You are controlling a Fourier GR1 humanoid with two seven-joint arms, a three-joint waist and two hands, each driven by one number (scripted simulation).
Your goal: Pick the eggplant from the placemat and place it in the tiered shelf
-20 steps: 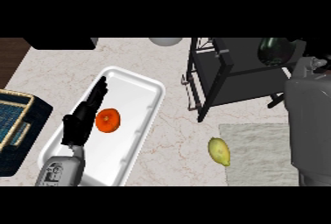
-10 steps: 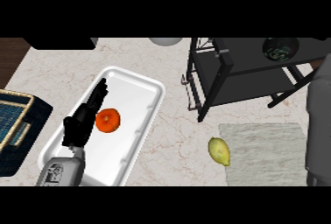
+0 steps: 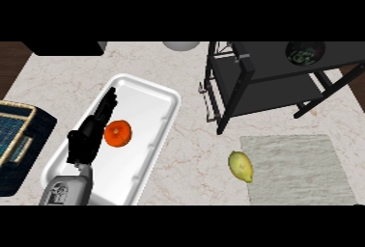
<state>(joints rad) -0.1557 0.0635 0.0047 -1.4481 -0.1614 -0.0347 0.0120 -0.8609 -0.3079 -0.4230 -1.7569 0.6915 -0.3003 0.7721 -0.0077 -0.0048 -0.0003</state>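
Head view: marbled desk; white tray centre-left, orange item contained; left hand extended straight; eggplant shelved upper right.

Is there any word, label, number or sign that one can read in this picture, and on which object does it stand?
None can be read.
No lettering shows on the white tray, the grey placemat, the black tiered shelf or the blue basket.
The dark round object on the shelf's top carries a pale pattern, too blurred to read.
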